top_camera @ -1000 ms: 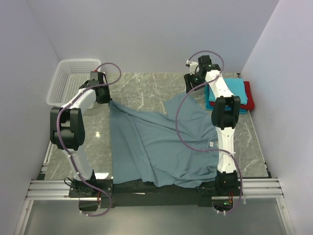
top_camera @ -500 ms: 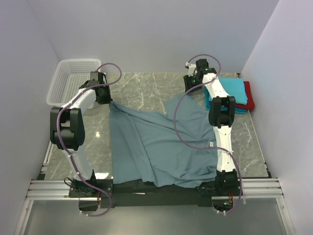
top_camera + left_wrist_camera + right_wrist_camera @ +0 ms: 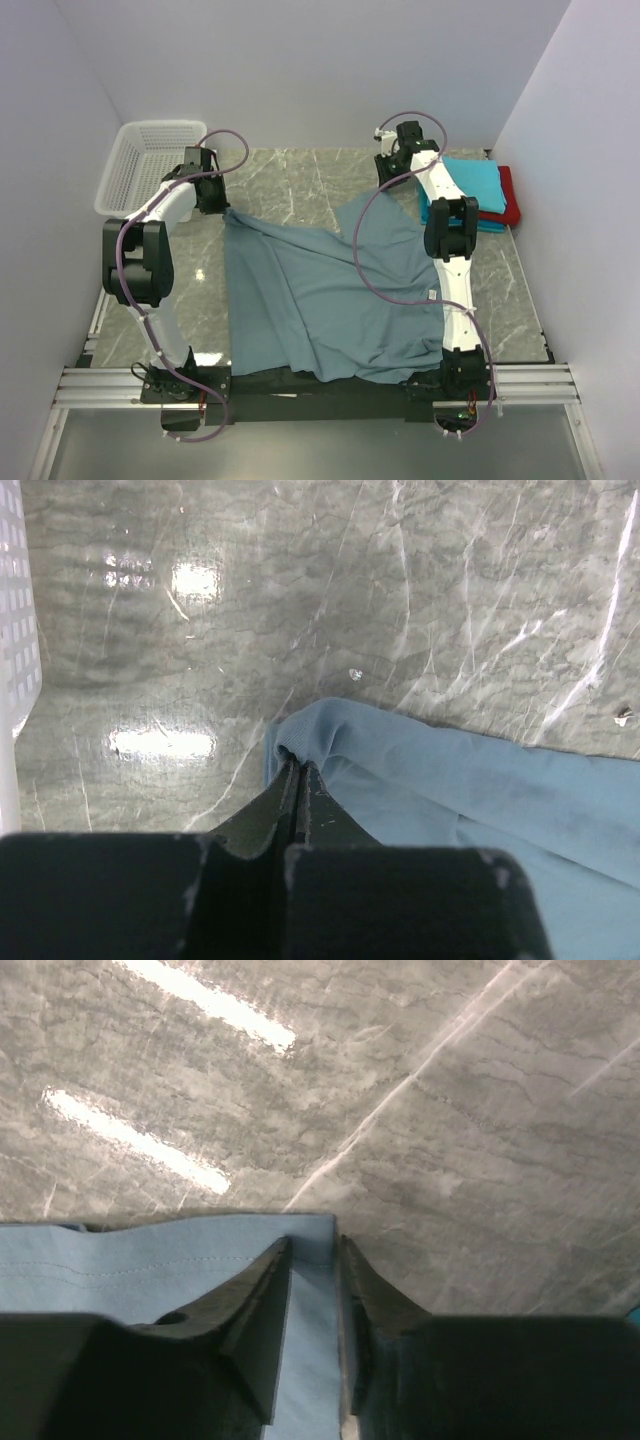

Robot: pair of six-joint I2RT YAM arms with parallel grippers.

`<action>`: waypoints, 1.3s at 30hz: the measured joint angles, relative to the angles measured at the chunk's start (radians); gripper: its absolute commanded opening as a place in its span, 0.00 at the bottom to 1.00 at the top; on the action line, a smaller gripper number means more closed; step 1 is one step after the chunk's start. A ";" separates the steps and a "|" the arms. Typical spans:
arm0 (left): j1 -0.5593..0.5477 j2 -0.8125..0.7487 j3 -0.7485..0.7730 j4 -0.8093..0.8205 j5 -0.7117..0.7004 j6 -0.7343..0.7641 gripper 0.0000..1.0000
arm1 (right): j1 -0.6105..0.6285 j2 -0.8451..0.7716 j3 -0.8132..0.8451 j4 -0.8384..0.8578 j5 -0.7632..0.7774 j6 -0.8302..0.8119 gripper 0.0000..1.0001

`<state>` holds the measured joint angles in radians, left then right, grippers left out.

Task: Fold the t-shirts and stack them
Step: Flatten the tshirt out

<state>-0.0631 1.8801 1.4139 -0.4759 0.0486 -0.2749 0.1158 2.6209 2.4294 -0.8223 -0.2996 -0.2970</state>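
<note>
The large grey-blue t-shirt (image 3: pixel 320 290) lies spread and rumpled across the middle of the table. My left gripper (image 3: pixel 210 197) is shut on its far left corner (image 3: pixel 300 742), the cloth bunched at the fingertips (image 3: pixel 297 765). My right gripper (image 3: pixel 386 174) is at the shirt's far right corner (image 3: pixel 150 1260). Its jaws straddle the hemmed edge with a gap still between them (image 3: pixel 313 1243). At the back right sits a stack of folded t-shirts, with bright turquoise (image 3: pixel 470 183) on top, then teal (image 3: pixel 490 226) and red (image 3: pixel 509 195).
A white mesh basket (image 3: pixel 150 160) stands at the back left corner, its wall showing at the left edge of the left wrist view (image 3: pixel 15 600). Bare marble tabletop (image 3: pixel 300 175) lies beyond the shirt. The shirt's near edge hangs over the arms' mounting rail.
The right arm has come down at the shirt's corner, and its jaws have narrowed around the hem. The left arm and its hold are unchanged.
</note>
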 measured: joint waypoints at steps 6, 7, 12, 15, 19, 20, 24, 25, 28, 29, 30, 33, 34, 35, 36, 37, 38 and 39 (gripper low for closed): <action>0.000 0.000 0.000 0.000 0.000 0.000 0.00 | 0.008 0.001 0.000 -0.001 0.004 -0.016 0.17; 0.000 0.000 0.000 0.000 0.000 0.000 0.00 | 0.009 0.001 0.000 -0.002 0.004 -0.019 0.14; 0.000 0.000 0.000 0.000 0.000 0.000 0.00 | 0.011 0.001 0.000 -0.004 0.002 -0.036 0.03; 0.000 0.000 0.000 -0.001 0.000 0.000 0.00 | 0.011 0.001 0.000 -0.005 0.002 -0.042 0.00; 0.000 0.000 0.000 0.001 0.000 0.000 0.00 | 0.011 -0.003 0.000 -0.002 0.004 -0.041 0.00; 0.000 -0.002 0.000 0.001 0.000 0.000 0.00 | 0.011 -0.005 -0.001 -0.002 0.004 -0.040 0.00; 0.000 -0.041 0.000 0.001 -0.005 0.000 0.00 | 0.013 -0.055 -0.021 -0.008 0.004 -0.037 0.00; 0.000 -0.060 0.000 0.000 -0.010 0.000 0.00 | 0.013 -0.084 -0.034 -0.009 0.004 -0.037 0.00; 0.000 -0.141 0.013 -0.003 -0.025 -0.001 0.00 | 0.018 -0.222 -0.087 -0.016 0.003 -0.037 0.00; 0.000 -0.172 0.026 -0.003 -0.032 -0.001 0.00 | 0.021 -0.270 -0.095 -0.016 0.005 -0.037 0.00; 0.000 -0.201 0.040 -0.003 -0.040 -0.002 0.00 | 0.026 -0.332 -0.099 -0.019 0.005 -0.036 0.00; -0.001 -0.295 0.090 0.000 -0.055 -0.005 0.00 | 0.044 -0.521 -0.100 -0.017 0.013 -0.038 0.00; -0.001 -0.332 0.103 0.001 -0.058 -0.005 0.00 | 0.053 -0.594 -0.100 -0.017 0.021 -0.039 0.00; -0.002 -0.372 0.115 0.002 -0.063 -0.008 0.00 | 0.061 -0.659 -0.099 -0.018 0.026 -0.041 0.00; -0.002 -0.409 0.126 0.002 -0.064 -0.011 0.00 | 0.068 -0.730 -0.092 -0.018 0.031 -0.042 0.00; -0.002 -0.446 0.136 0.002 -0.065 -0.014 0.00 | 0.075 -0.780 -0.088 -0.016 0.033 -0.045 0.00; -0.002 -0.488 0.149 0.000 -0.063 -0.020 0.00 | 0.085 -0.848 -0.072 -0.021 0.042 -0.048 0.00; -0.002 -0.531 0.165 0.000 -0.059 -0.027 0.00 | 0.090 -0.898 -0.062 -0.020 0.046 -0.051 0.00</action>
<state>-0.0650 1.3487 1.5791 -0.4759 -0.0101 -0.3016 0.2054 1.7233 2.3676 -0.8425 -0.2535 -0.3481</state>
